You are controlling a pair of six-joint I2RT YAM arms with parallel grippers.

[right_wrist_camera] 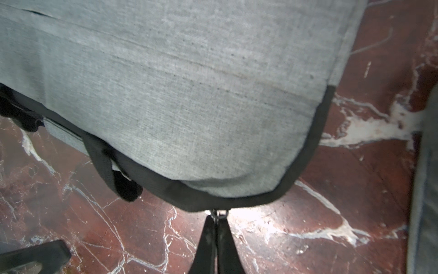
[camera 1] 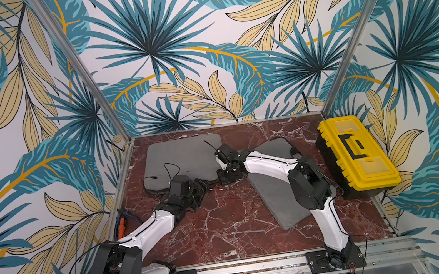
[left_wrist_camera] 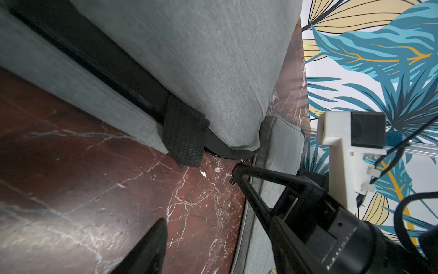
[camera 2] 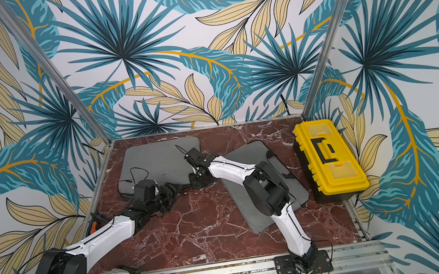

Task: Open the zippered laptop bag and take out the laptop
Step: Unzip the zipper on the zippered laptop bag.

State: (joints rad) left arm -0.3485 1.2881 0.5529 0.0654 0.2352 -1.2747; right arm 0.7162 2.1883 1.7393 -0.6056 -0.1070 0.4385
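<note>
The grey zippered laptop bag (camera 1: 183, 157) lies flat at the back left of the marble table in both top views. A black zipper band (right_wrist_camera: 237, 201) rims its near right corner. My right gripper (right_wrist_camera: 216, 221) is shut on the metal zipper pull (right_wrist_camera: 220, 214) at that corner. My left gripper (camera 1: 204, 185) sits low at the bag's front edge and is open. One of its fingers (left_wrist_camera: 151, 244) hovers over bare marble, below a black strap tab (left_wrist_camera: 184, 140). The laptop is hidden.
A second grey bag (camera 1: 281, 190) lies to the right, partly under my right arm. A yellow toolbox (camera 1: 357, 153) stands at the right edge. An orange-handled tool (camera 1: 121, 225) lies by the left rail. Patterned walls close in three sides.
</note>
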